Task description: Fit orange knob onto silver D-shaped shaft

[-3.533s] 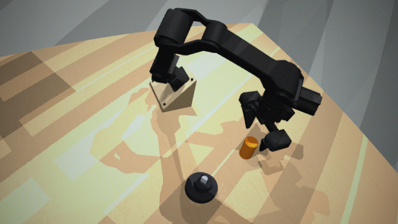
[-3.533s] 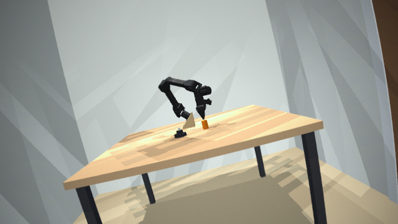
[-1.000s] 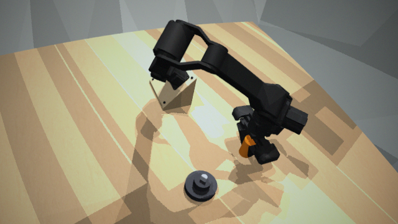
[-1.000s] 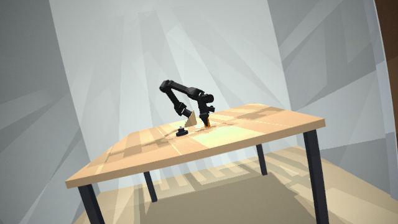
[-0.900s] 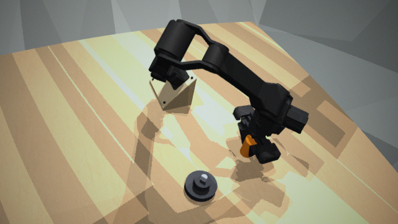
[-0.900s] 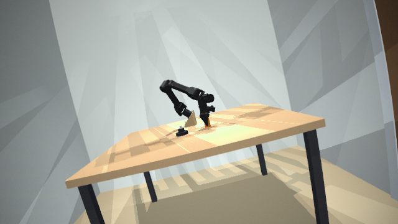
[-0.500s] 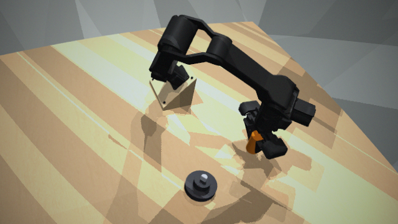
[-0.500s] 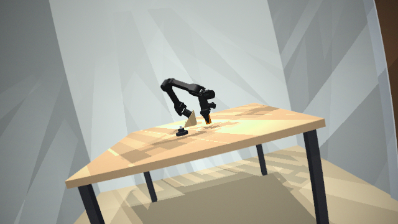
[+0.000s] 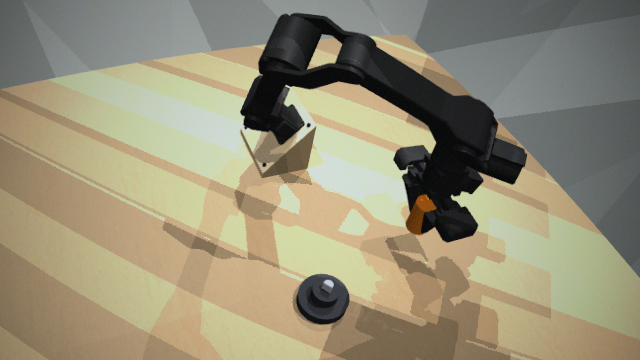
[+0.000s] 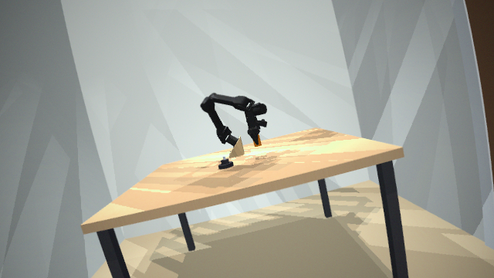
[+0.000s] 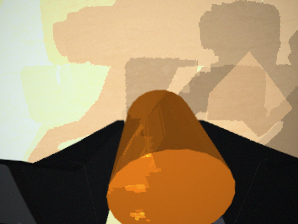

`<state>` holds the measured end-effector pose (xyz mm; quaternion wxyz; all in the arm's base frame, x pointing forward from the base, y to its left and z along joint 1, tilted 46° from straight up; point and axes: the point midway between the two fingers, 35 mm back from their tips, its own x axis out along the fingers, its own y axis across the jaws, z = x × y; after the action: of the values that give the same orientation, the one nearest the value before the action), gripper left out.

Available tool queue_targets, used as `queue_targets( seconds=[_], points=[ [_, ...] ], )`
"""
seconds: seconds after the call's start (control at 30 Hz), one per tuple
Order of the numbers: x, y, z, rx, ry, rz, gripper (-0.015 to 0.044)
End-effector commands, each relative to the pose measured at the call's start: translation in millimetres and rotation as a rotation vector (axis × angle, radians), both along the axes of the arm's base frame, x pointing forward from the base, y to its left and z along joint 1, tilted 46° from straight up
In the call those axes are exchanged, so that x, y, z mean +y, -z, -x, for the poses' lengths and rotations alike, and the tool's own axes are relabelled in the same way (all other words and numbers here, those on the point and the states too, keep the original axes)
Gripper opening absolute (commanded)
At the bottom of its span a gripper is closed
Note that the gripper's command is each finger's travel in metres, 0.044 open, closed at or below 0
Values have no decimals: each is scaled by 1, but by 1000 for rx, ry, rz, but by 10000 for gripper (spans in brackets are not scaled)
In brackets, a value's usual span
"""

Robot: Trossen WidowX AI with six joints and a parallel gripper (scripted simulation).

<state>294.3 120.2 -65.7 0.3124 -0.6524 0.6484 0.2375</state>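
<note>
The orange knob (image 9: 416, 218) (image 10: 258, 143) (image 11: 172, 187) is held upright or nearly so, a little above the table. My gripper (image 9: 425, 208) (image 11: 160, 127) is shut on its sides, with one black finger on each side in the wrist view. The knob's top faces the wrist camera; its underside and hole are hidden. The dark round pedestal (image 9: 331, 315) (image 10: 225, 166) stands on the table, in front and to the left of the knob in the top view. Its silver shaft (image 9: 328, 285) (image 10: 224, 157) points up, bare. The flat on the shaft is too small to judge surely.
The wooden table (image 9: 100, 210) (image 10: 309, 170) carries striped light and arm shadows. The arm's pale angled base block (image 9: 301, 152) (image 10: 238, 148) stands behind the pedestal in the top view. The table's right edge runs beyond the gripper in that view.
</note>
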Motion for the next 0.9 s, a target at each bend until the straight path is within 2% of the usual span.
queue_targets(
  seconds=[0.0,0.57,0.87],
  points=[
    [14,-11,-2,-2,2,-7,0],
    [51,-50,0,16,6,8,0],
    [42,-59,-7,7,19,-1,0]
  ],
)
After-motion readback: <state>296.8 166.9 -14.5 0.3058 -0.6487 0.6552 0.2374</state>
